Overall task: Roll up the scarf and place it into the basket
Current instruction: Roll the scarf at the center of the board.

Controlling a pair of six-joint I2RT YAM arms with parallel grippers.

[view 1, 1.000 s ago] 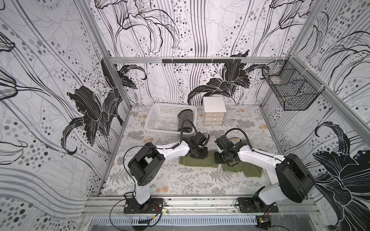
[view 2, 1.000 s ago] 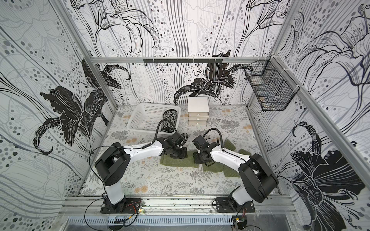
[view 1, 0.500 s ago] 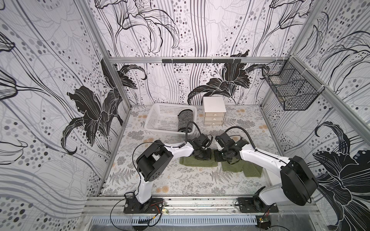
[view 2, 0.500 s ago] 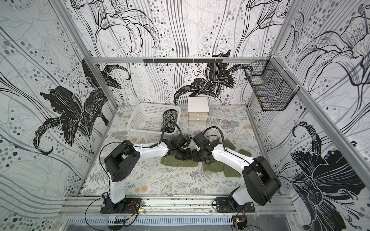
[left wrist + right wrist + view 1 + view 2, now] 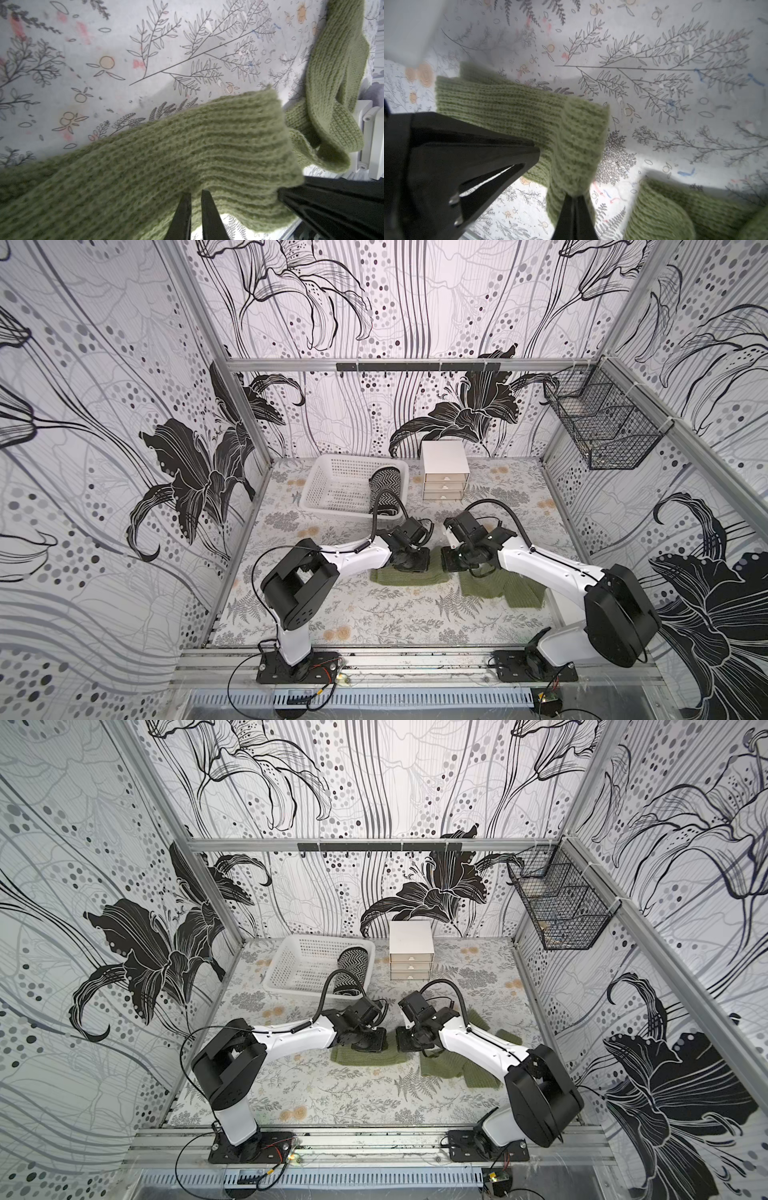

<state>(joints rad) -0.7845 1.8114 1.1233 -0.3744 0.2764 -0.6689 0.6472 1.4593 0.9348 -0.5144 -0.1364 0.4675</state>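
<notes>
Two grippers work close side by side over a floral table (image 5: pixel 374 614), both pinching one green scarf (image 5: pixel 409 576).

The left gripper (image 5: pixel 194 194) has its fingers (image 5: pixel 180 216) drawn nearly together, with only a narrow slit between them. They nip the near edge of a ribbed band of the scarf (image 5: pixel 166 155). The band lifts off the table at the fingertips and stretches away to both sides of them.

The right gripper (image 5: pixel 574 196) has its fingers (image 5: pixel 564 220) pressed fully together on a bunched fold of the scarf (image 5: pixel 508 112). That fold hangs down from the fingertips. The left gripper's black tips touch the same cloth just beside them. More of the scarf lies heaped behind the right fingers, under that arm.

The white basket (image 5: pixel 336 485) sits past the left fingers toward the back wall, apart from them, and the green scarf is outside it. A rolled zigzag cloth (image 5: pixel 386 489) rests against the basket's end wall, and a small drawer unit (image 5: pixel 444 468) stands just beside that end.
</notes>
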